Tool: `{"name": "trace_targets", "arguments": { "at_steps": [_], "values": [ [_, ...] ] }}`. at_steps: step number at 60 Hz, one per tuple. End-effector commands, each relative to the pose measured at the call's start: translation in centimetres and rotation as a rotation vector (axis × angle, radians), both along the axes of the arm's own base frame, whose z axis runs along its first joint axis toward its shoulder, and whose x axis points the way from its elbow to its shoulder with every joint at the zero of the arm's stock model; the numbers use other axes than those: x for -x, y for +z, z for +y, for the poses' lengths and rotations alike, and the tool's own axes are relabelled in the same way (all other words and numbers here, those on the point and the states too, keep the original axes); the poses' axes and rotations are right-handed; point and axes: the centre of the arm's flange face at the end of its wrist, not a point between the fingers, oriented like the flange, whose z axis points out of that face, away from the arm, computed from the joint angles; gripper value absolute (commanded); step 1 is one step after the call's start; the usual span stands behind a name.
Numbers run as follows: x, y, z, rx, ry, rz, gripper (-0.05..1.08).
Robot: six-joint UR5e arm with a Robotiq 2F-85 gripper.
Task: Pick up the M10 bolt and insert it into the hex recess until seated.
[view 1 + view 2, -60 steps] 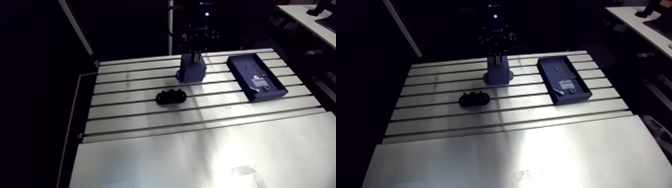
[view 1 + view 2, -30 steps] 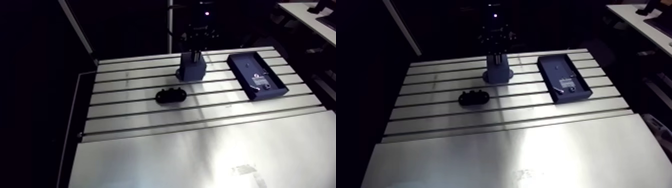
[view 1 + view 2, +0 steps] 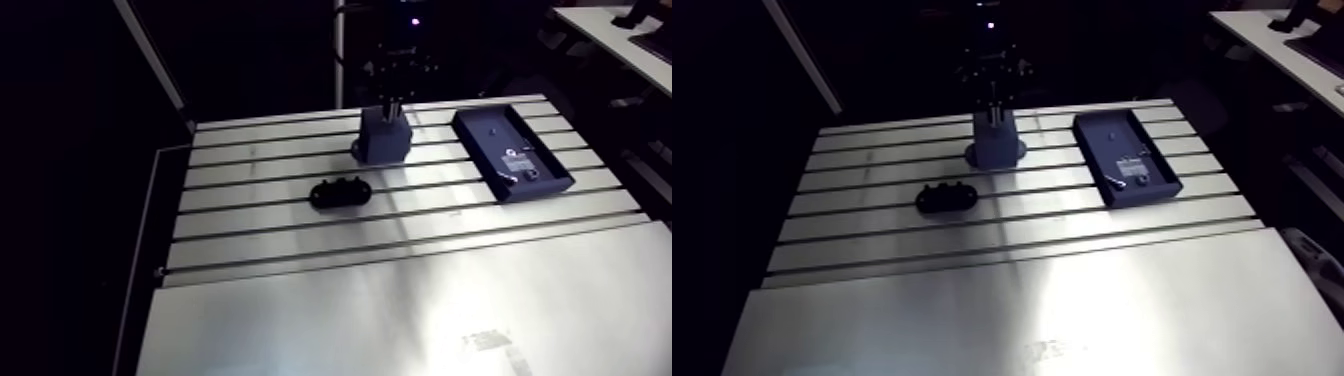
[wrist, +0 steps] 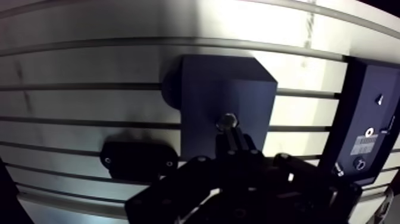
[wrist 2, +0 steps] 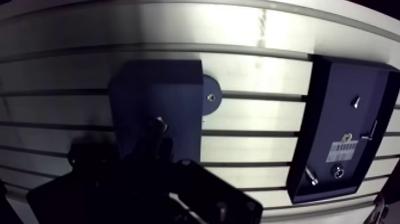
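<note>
On the table [image 3: 400,300], the block [image 3: 383,142] stands at 12 o'clock, near the far edge. The tray [image 3: 492,130] lies at its 3 o'clock and the oval part [image 3: 340,191] at its 7 o'clock. The gripper [image 4: 230,132] holds the bolt [image 4: 227,121] over the block's top.

Black oval part [image 3: 341,191] and blue tray [image 3: 490,135] rest apart on table [image 3: 400,300].
</note>
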Motion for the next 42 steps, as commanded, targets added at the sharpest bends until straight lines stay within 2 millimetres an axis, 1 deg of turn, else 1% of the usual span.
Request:
{"name": "trace_targets", "arguments": {
  "at_steps": [1, 13, 15, 16, 17, 18, 19, 20, 21, 22, 23, 24, 27, 29, 30, 31, 32, 33, 34, 35, 36, 37, 38, 39, 40, 42],
  "values": [
    [0.0, 1.1, 0.0, 0.002, 0.001, -0.011, 1.08],
    [-0.3, 2.3, -0.1, 0.002, 0.0, -0.013, 1.08],
    [-0.4, 2.6, -0.1, 0.003, 0.001, -0.01, 1.06],
    [-0.5, 2.9, -0.2, 0.002, 0.001, -0.01, 1.0],
    [-0.5, 2.9, -0.2, 0.002, 0.001, -0.01, 1.0],
    [-0.6, 3.3, -0.3, 0.002, 0.004, -0.01, 0.85],
    [-0.6, 3.3, -0.3, 0.002, 0.004, -0.01, 0.85],
    [-0.7, 3.7, -0.4, 0.002, 0.006, -0.015, 0.59],
    [-0.7, 3.7, -0.4, 0.002, 0.006, -0.015, 0.59],
    [-1.0, 4.1, -0.6, 0.005, 0.008, -0.029, 0.21],
    [-1.0, 4.1, -0.6, 0.005, 0.008, -0.029, 0.21],
    [-1.2, 4.3, -0.7, 0.008, 0.013, -0.041, 0.03],
    [-1.4, 4.8, -1.0, 0.012, 0.018, -0.043, 0.01],
    [-1.6, 6.7, -1.2, 0.011, 0.025, -0.02, 0.0],
    [-1.6, 6.7, -1.2, 0.011, 0.025, -0.02, 0.0],
    [-1.7, 7.8, -1.2, 0.01, 0.025, -0.006, 0.0],
    [-1.7, 7.8, -1.2, 0.01, 0.025, -0.006, 0.0],
    [-1.8, 8.9, -1.3, 0.007, 0.025, 0.005, 0.0],
    [-1.8, 8.9, -1.3, 0.007, 0.025, 0.005, 0.0],
    [-2.1, 10.2, -1.5, 0.005, 0.025, 0.013, 0.0],
    [-2.1, 10.2, -1.5, 0.005, 0.025, 0.013, 0.0],
    [-2.4, 12.0, -1.6, 0.002, 0.025, 0.025, 0.0],
    [-2.4, 12.0, -1.6, 0.002, 0.025, 0.025, 0.0],
    [-2.8, 13.5, -1.7, 0.0, 0.023, 0.026, 0.0],
    [-2.8, 13.5, -1.7, 0.0, 0.023, 0.026, 0.0],
    [-3.6, 15.9, -1.7, 0.0, 0.014, 0.014, 0.0]
  ]
}}
